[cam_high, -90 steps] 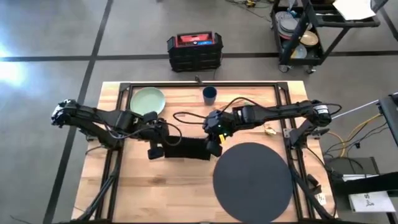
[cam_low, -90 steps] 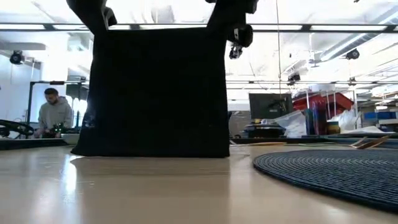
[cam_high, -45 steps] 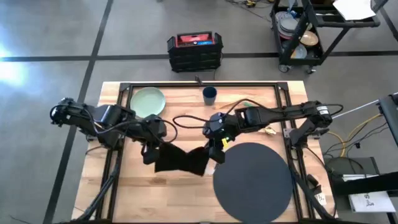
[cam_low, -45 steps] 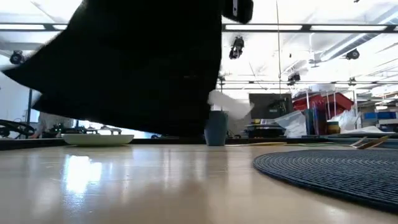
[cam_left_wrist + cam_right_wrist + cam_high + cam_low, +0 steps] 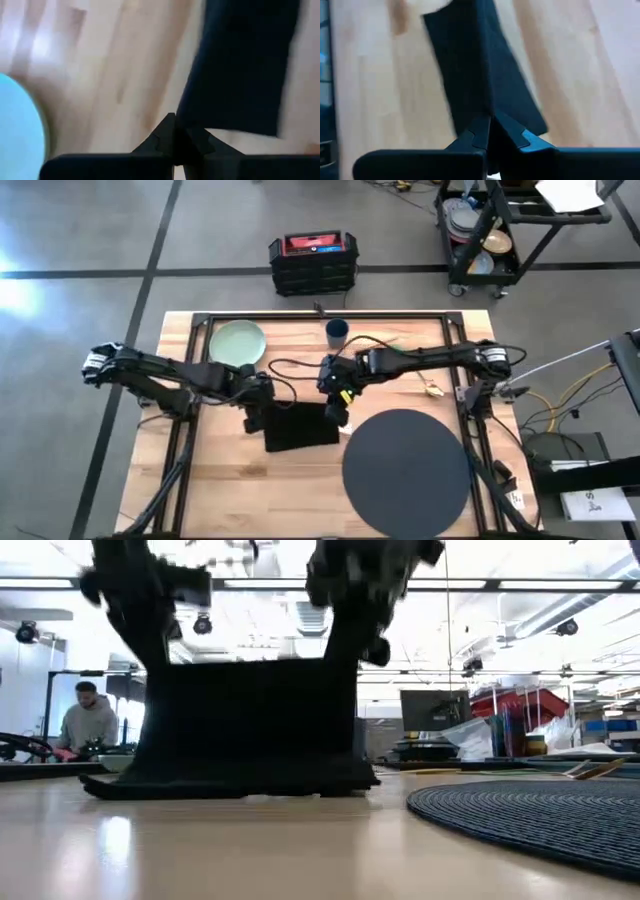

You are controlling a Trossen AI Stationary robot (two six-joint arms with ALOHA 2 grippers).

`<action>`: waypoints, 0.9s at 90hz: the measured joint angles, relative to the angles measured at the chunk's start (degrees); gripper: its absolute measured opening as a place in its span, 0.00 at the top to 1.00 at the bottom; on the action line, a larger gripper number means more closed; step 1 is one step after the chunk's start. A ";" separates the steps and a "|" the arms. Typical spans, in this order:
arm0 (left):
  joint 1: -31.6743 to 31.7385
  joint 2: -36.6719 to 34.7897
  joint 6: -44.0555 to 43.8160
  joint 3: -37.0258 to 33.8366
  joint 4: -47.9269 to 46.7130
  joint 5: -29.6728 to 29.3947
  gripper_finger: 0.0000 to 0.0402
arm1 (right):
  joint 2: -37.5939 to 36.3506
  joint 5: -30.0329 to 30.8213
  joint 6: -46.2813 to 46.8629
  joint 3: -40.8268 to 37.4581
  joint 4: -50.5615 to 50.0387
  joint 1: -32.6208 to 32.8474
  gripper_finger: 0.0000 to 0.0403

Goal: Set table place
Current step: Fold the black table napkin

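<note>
The black cloth napkin (image 5: 300,427) is at mid-table, left of the dark grey round placemat (image 5: 405,470). My left gripper (image 5: 254,412) is shut on its far left corner and my right gripper (image 5: 338,410) on its far right corner. In the low view the napkin (image 5: 245,720) hangs between them, its lower part on the table. The pale green plate (image 5: 237,342) and the small dark blue cup (image 5: 337,331) stand on the wood near the far edge. Gold cutlery (image 5: 434,390) lies behind the placemat. My left gripper pinches the napkin's far left corner (image 5: 189,119) between its two fingers, coming from above. The cloth drops from that corner (image 5: 150,650), and its lower edge (image 5: 200,786) lies on the table. My right gripper pinches the far right corner (image 5: 487,111) between its two fingers, also from above. The top edge (image 5: 250,662) runs almost level between the two holds.
A black metal rail frame (image 5: 300,315) runs around the table top. Cables (image 5: 300,365) trail over the wood behind the napkin. A black and red case (image 5: 313,262) and a black wheeled cart of dishes (image 5: 490,230) stand on the floor beyond the table.
Both grippers, still shut on the napkin's corners, swung it out toward the near edge and clear of the table, then came back toward the far edge and went down. The napkin's lower part now lies on the wood, spread toward the near side.
</note>
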 joint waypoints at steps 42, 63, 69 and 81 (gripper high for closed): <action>1.67 0.00 1.57 -5.82 10.35 20.25 1.00 | 3.63 -12.88 -2.02 -1.30 0.72 -2.42 1.00; 1.50 0.79 2.22 -9.09 15.93 29.77 1.00 | 6.79 -15.05 -1.99 -2.13 0.76 0.03 1.00; 1.09 1.45 2.20 -10.25 17.68 30.56 1.00 | 8.18 -15.22 -1.99 -2.58 2.09 0.89 1.00; -0.34 2.49 2.12 -12.86 24.22 34.66 1.00 | 10.66 -15.14 -1.03 -4.39 6.30 2.55 0.99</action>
